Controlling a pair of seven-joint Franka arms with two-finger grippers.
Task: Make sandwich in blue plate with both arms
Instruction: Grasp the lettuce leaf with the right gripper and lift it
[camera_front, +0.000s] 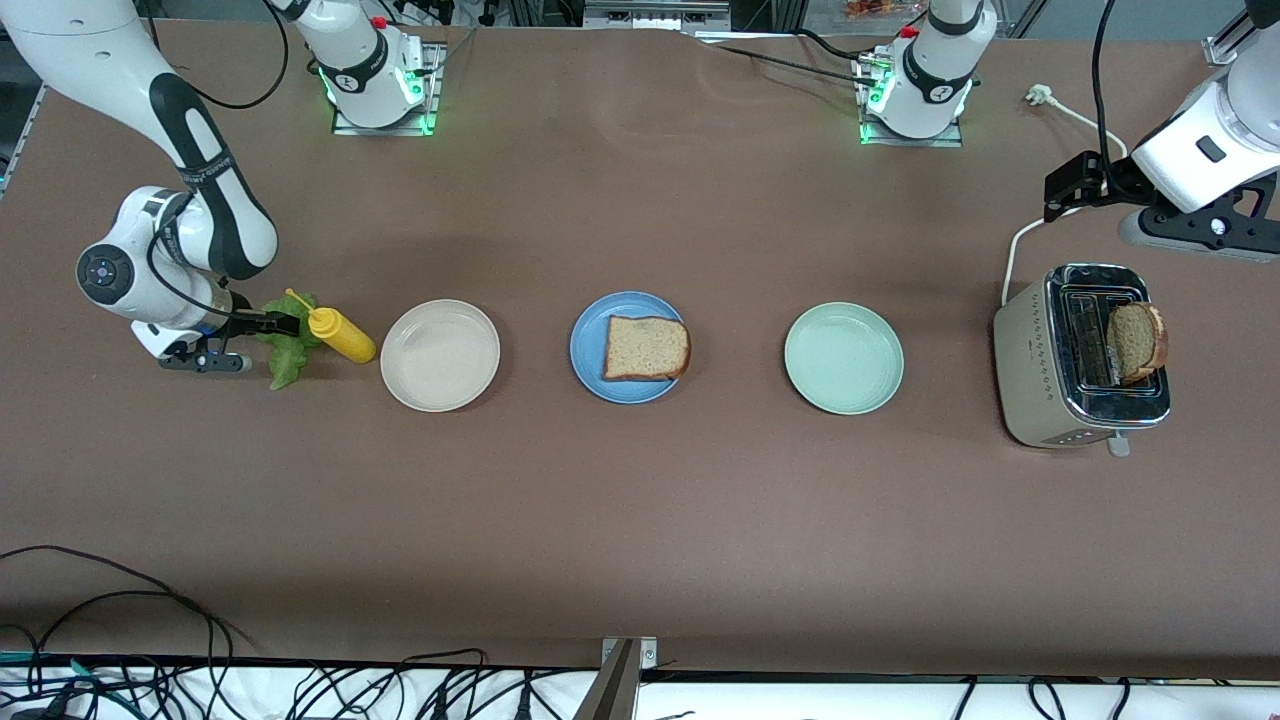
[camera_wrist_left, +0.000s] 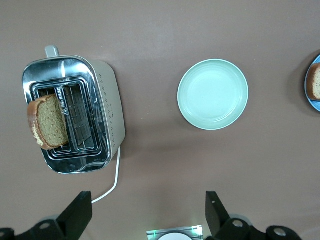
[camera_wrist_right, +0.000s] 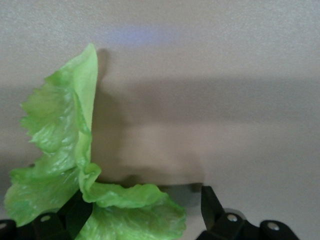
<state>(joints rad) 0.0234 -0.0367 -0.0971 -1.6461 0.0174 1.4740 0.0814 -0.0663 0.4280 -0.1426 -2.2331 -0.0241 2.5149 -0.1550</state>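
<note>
One slice of brown toast (camera_front: 646, 347) lies on the blue plate (camera_front: 588, 345) at the table's middle. A second slice (camera_front: 1137, 342) stands in the toaster (camera_front: 1040, 370) at the left arm's end; the left wrist view shows that slice (camera_wrist_left: 50, 122) too. A ruffled green lettuce leaf (camera_front: 288, 355) lies on the table at the right arm's end. My right gripper (camera_front: 262, 325) is low at the leaf, open, with the leaf (camera_wrist_right: 60, 130) between its fingers (camera_wrist_right: 210, 205). My left gripper (camera_front: 1215, 228) is open and empty, up over the table beside the toaster.
A yellow mustard bottle (camera_front: 340, 335) lies against the lettuce. A beige-white plate (camera_front: 440, 355) and a pale green plate (camera_front: 843, 358) flank the blue plate. The toaster's white cable (camera_front: 1015, 250) runs toward the left arm's base.
</note>
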